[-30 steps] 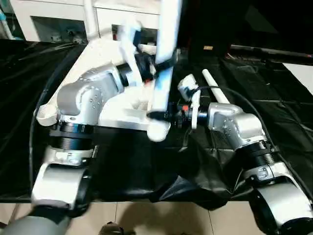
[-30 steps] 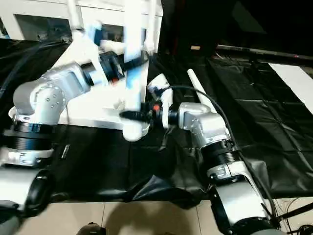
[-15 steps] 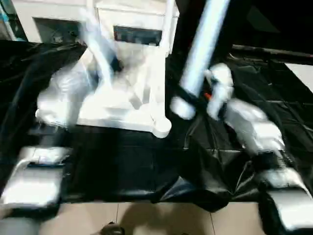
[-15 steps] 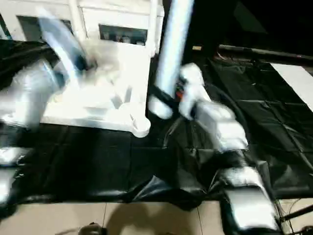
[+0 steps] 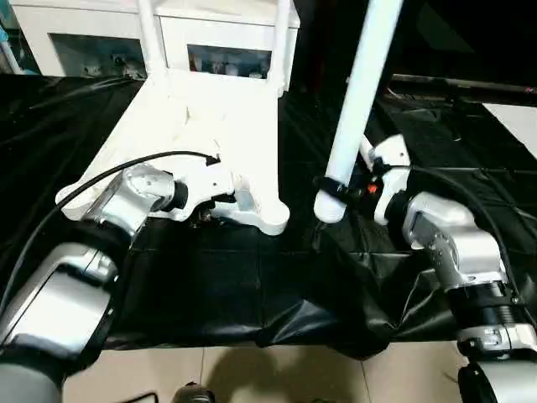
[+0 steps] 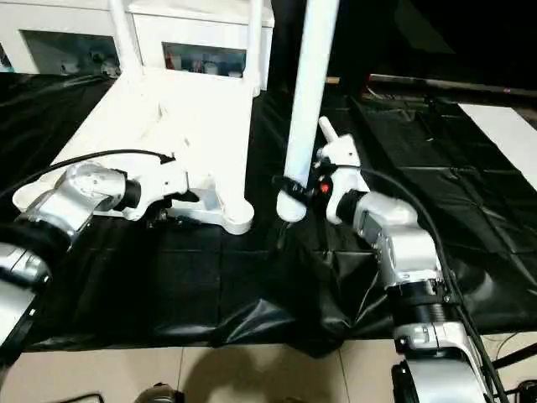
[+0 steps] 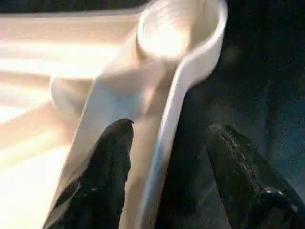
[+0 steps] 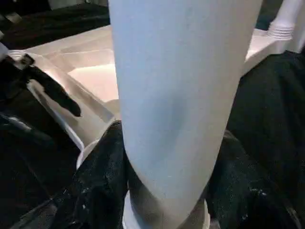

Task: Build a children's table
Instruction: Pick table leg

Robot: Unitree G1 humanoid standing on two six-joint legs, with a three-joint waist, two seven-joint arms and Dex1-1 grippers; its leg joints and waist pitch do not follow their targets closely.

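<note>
Right claw (image 5: 329, 186) grips smooth tapered white tube leg (image 5: 357, 101) | left claw (image 7: 164, 157) agape astride ribbed tabletop's rim (image 7: 186, 90)

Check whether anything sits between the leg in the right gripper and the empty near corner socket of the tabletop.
Nothing visible blocks it. The leg, held upright by the right gripper, hangs just beside the empty corner socket, with bare black cloth between them. The left gripper straddles the tabletop's near rim, beside the socket.

Black-draped work table (image 5: 210, 285), white cabinet (image 5: 226, 34) behind, beige tiled floor (image 5: 277, 374)
</note>
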